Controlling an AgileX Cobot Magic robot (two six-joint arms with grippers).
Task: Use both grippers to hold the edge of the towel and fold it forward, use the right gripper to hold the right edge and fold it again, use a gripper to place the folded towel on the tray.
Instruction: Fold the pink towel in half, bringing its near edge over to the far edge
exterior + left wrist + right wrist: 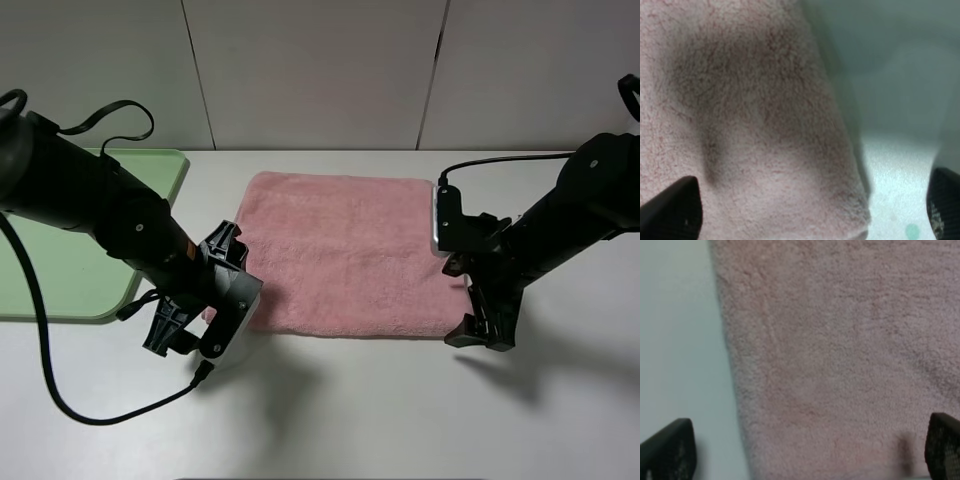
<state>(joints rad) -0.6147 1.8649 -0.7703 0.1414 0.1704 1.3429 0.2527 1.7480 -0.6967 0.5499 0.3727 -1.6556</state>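
Note:
The pink towel [345,255] lies flat and unfolded on the white table, its near edge [350,333] running between the two arms. My left gripper [195,345] hovers at the towel's near-left corner with jaws open. In the left wrist view the towel [755,130] corner sits between the two black fingertips [670,210], with nothing gripped. My right gripper [480,335] is at the near-right corner, also open. The right wrist view shows the towel [840,355] and its side hem between spread fingertips [942,445]. The light-green tray [60,280] lies at the far left, partly behind the left arm.
Bare white table [350,420] stretches in front of the towel and to its right. A black cable [90,410] trails from the left arm across the near table. A pale wall stands behind the table.

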